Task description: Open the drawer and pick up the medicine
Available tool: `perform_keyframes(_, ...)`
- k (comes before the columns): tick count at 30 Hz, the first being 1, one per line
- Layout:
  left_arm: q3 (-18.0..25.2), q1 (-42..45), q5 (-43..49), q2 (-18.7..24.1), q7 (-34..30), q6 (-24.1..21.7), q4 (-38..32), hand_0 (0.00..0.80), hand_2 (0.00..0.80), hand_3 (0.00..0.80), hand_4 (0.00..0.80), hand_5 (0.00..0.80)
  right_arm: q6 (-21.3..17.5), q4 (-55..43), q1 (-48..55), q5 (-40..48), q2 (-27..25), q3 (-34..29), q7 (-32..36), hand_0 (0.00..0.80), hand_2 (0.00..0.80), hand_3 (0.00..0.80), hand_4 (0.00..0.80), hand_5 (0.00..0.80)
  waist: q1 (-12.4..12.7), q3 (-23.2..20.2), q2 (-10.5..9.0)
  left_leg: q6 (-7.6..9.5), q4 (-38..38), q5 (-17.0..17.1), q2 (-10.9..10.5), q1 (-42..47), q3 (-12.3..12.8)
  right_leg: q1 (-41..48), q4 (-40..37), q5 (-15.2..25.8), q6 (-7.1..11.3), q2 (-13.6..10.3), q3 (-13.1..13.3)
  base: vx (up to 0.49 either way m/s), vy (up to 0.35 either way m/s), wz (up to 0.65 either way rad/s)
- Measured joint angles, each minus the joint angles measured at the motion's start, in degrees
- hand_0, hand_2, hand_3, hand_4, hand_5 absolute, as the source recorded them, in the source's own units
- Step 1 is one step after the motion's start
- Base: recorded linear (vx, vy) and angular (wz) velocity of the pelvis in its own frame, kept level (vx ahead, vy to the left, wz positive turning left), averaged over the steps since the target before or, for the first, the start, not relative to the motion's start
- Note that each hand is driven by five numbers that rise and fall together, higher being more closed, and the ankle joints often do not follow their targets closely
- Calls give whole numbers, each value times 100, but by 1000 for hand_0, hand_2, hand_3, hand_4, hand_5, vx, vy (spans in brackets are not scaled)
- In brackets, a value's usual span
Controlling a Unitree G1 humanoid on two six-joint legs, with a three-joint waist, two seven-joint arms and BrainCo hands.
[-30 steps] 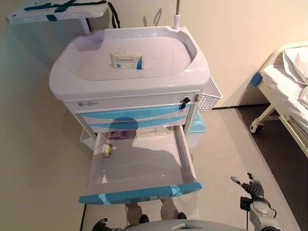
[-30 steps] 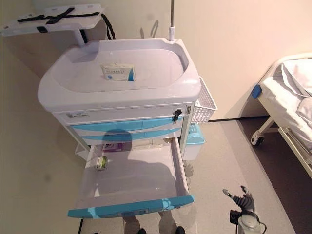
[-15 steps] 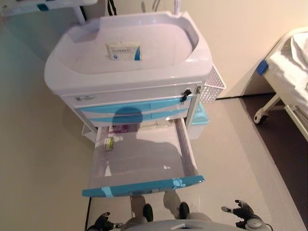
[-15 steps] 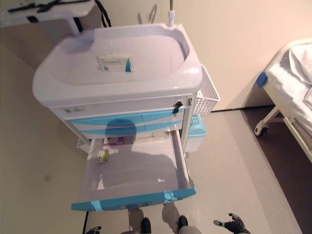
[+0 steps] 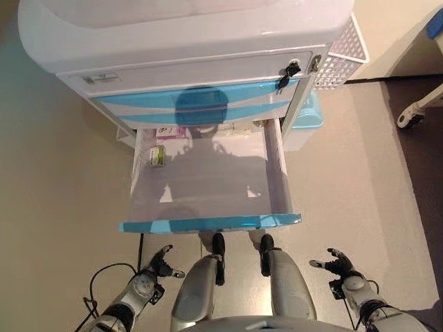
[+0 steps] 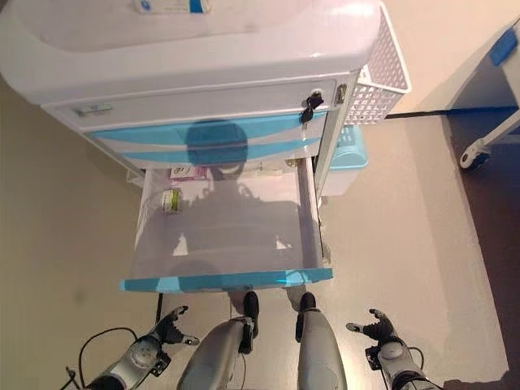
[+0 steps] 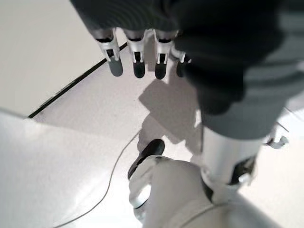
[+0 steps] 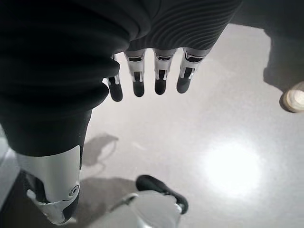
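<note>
The cart's bottom drawer [image 5: 208,223] with a blue front stands pulled out. A small green and white medicine box [image 5: 156,155] lies at its back left corner, next to a pink and white pack [image 5: 169,133]. My left hand [image 5: 156,265] hangs low at the lower left, below the drawer front, fingers straight and empty; its fingers [image 7: 137,59] show over the floor in the left wrist view. My right hand [image 5: 338,263] hangs low at the lower right, open and empty, with its fingers [image 8: 160,73] over the floor in the right wrist view.
The white medical cart [image 5: 194,41] has two shut blue drawers [image 5: 201,104] and a key in the lock [image 5: 287,72]. A white mesh basket [image 5: 342,55] hangs on its right side, a light blue bin [image 5: 308,114] below. A bed's wheel [image 5: 408,117] shows at the right.
The camera has tilted down and closer, so the cart top has slid partly out of view. Both hands now show low beside the drawer front. The drawer and medicine have not moved.
</note>
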Motion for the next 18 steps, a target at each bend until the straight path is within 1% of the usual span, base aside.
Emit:
perform_keyframes(1,-13,-1,12,31,2,0,-63,0,0,0,0,0,0,-2,-5,0,-1,16,-1,0,0,0,0,0,-2,5,5,0,37,-12,0,-37,-4,-28,21,-6,2,-1,0,-24,32,3)
perform_keyframes(2,-76,0,118,131,7,-16,-273,0,0,0,0,0,-3,-32,-24,0,-2,29,-3,0,0,0,0,0,-1,29,8,0,100,-31,-2,-118,-8,-98,76,-18,2,-8,-1,-8,20,4)
perform_keyframes(7,-95,-300,242,305,61,-27,-619,0,0,0,0,0,-3,-152,-107,-3,-24,127,-3,0,0,0,0,0,-14,111,44,21,456,-160,-12,-425,-19,-345,310,-67,34,-26,16,-4,6,1)
perform_keyframes(9,-234,-435,397,418,60,14,-741,0,0,0,0,0,-4,-202,-120,-55,-54,206,-3,0,0,0,0,0,-20,153,46,29,604,-228,-4,-500,-2,-406,388,-88,27,-23,34,-10,7,-4)
perform_keyframes(11,-431,-476,571,620,57,69,-1072,0,0,0,0,0,-5,-263,-175,-123,-121,227,-1,0,0,0,0,0,-9,194,43,39,793,-302,13,-706,39,-609,528,-105,31,-8,97,-16,24,-11)
perform_keyframes(12,-439,-506,660,664,51,79,-1163,0,0,0,0,0,-5,-266,-181,-130,-141,227,-1,0,0,0,0,0,-29,196,45,40,841,-313,11,-753,49,-659,554,-107,36,-3,117,-9,22,-10)
perform_keyframes(13,-485,-521,762,800,19,89,-1359,0,0,0,0,0,-5,-279,-185,-189,-184,232,2,0,0,0,0,0,-30,200,42,43,886,-326,17,-814,66,-725,580,-104,42,6,154,-1,10,-4)
perform_keyframes(15,-466,-493,873,901,9,85,-1486,0,0,0,0,0,-5,-302,-181,-221,-200,231,3,0,0,0,0,0,-14,204,35,47,907,-331,17,-829,66,-733,588,-103,45,5,153,-3,4,-2)
perform_keyframes(18,-466,-573,946,1237,-83,103,-1993,0,0,0,0,0,-5,-349,-154,-333,-227,346,30,0,0,0,0,0,-36,231,9,50,931,-341,28,-843,103,-763,593,-105,34,15,190,-7,8,-6)
